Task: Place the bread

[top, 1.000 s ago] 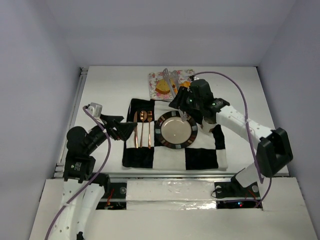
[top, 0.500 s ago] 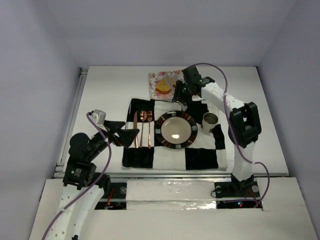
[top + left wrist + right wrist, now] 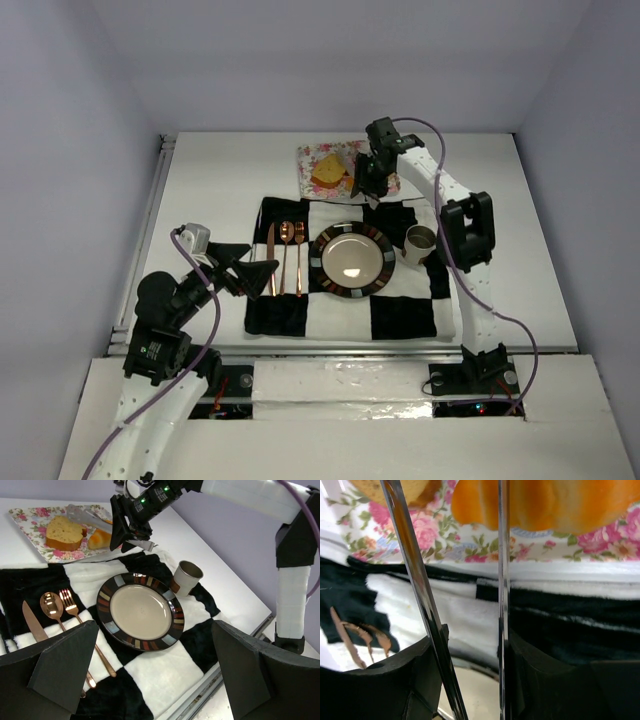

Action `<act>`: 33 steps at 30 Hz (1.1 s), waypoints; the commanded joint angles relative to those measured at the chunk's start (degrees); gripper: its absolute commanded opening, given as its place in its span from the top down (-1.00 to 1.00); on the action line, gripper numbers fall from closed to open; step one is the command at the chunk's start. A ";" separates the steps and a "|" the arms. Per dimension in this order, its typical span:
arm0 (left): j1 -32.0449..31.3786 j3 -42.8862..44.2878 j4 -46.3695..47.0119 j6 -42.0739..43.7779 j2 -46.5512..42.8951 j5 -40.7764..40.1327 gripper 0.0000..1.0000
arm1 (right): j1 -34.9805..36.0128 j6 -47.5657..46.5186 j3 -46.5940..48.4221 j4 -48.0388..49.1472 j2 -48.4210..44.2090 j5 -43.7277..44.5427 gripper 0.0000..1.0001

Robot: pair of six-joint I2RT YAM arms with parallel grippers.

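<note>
The pale yellow bread slice [image 3: 324, 177] [image 3: 63, 531] and the orange croissant [image 3: 100, 539] [image 3: 545, 502] lie on a floral tray [image 3: 310, 155] [image 3: 30, 520] at the back of the table. My right gripper [image 3: 365, 180] [image 3: 127, 530] [image 3: 470, 645] is shut on metal tongs [image 3: 85, 516] [image 3: 415, 570]. The tong arms stand apart and reach over the tray, one towards the slice, one towards the croissant. My left gripper [image 3: 250, 265] [image 3: 155, 670] is open and empty, high over the left edge of the checkered mat.
A striped-rim plate [image 3: 320, 262] [image 3: 172, 617] sits mid-mat on a black-and-white checkered cloth [image 3: 400, 315]. A metal cup [image 3: 420, 242] [image 3: 187, 575] stands right of it. A copper knife, spoon [image 3: 51, 605] and fork lie left of it.
My right arm has moved down to the floral tray, carrying the tongs over the bread. My left gripper has shifted slightly.
</note>
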 commanded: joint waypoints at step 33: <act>-0.40 -0.28 1.91 0.60 -0.42 -1.25 -0.97 | 0.19 -3.17 -5.47 7.29 -13.47 -20.87 0.72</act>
